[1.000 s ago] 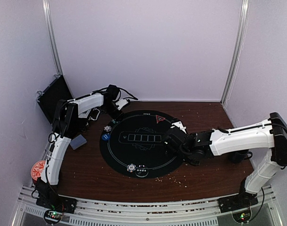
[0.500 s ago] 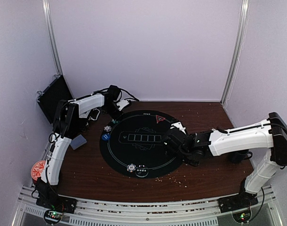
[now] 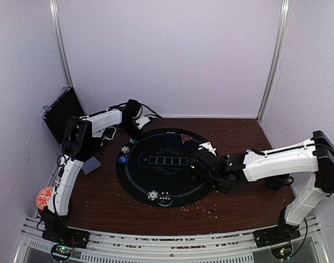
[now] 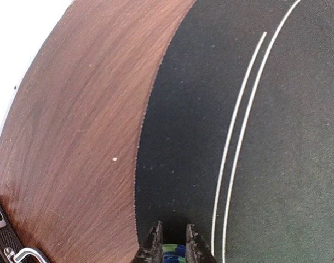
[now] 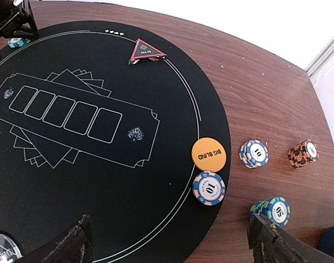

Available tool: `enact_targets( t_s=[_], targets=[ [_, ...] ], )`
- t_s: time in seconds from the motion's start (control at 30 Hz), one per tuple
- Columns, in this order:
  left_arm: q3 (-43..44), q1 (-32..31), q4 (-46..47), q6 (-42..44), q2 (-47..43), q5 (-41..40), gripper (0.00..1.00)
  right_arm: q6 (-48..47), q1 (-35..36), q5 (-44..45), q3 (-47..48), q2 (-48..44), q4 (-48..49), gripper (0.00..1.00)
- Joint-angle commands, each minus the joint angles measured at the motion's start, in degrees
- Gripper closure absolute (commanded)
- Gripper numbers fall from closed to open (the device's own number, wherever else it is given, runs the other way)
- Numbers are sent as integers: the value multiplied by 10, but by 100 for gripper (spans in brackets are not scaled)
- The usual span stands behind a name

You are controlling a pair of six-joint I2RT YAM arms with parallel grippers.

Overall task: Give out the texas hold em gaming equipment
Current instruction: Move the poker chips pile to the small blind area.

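White panel walls close in a dark wooden table (image 3: 101,205). Most of its middle is taken by a round black mat (image 3: 161,183) printed with white rings and a row of five card outlines.

The right arm (image 3: 276,159) lies low across the table from the right side. Its right gripper (image 5: 170,235) hangs over the right part of the mat with the jaws spread wide and nothing between them. The left arm (image 3: 101,118) reaches to the far-left edge of the mat. There the left gripper (image 4: 172,240) is pinched narrow on a striped chip (image 4: 172,252) that shows green and blue at its rim; whether it is one chip or several I cannot tell.

A black case (image 3: 60,112) leans at the left wall, and a red-topped can (image 3: 44,197) stands at the near left edge. Grey-blue playing cards (image 3: 91,165) lie in a small pile on the bare wood left of the mat.

An orange button (image 5: 209,154) marked BIG BLIND lies flat just inside the right rim of the mat. A blue-and-white chip stack (image 5: 209,188) marked 10 sits just beside it at the rim. On the wood to the right stand three more stacks:
- a second blue-and-white stack (image 5: 254,153);
- a red-orange striped stack (image 5: 302,153);
- a green-and-blue stack (image 5: 274,211), nearest the wrist camera.

Just inside the left rim lie a blue button (image 3: 122,159) and a chip (image 3: 125,149), close together. A white chip (image 3: 152,195) rests on the near part of the mat. At the far rim sits the red triangle marker (image 5: 147,52), lettered ALL IN.
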Motion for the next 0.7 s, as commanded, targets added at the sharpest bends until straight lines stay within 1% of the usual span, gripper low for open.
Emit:
enact_targets(
  t_s=[0.0, 0.27, 0.53, 0.67],
  targets=[
    [-17, 3, -15, -18, 0, -40, 83, -3, 6, 17, 14, 2, -7, 0],
    [-33, 5, -22, -34, -9, -43, 83, -4, 9, 19, 15, 1, -8, 0],
    [-73, 7, -9, -61, -37, -52, 83, -5, 11, 22, 16, 3, -9, 0],
    [-97, 9, 1, -66, -55, -42, 83, -5, 11, 23, 16, 3, -10, 0]
  ],
)
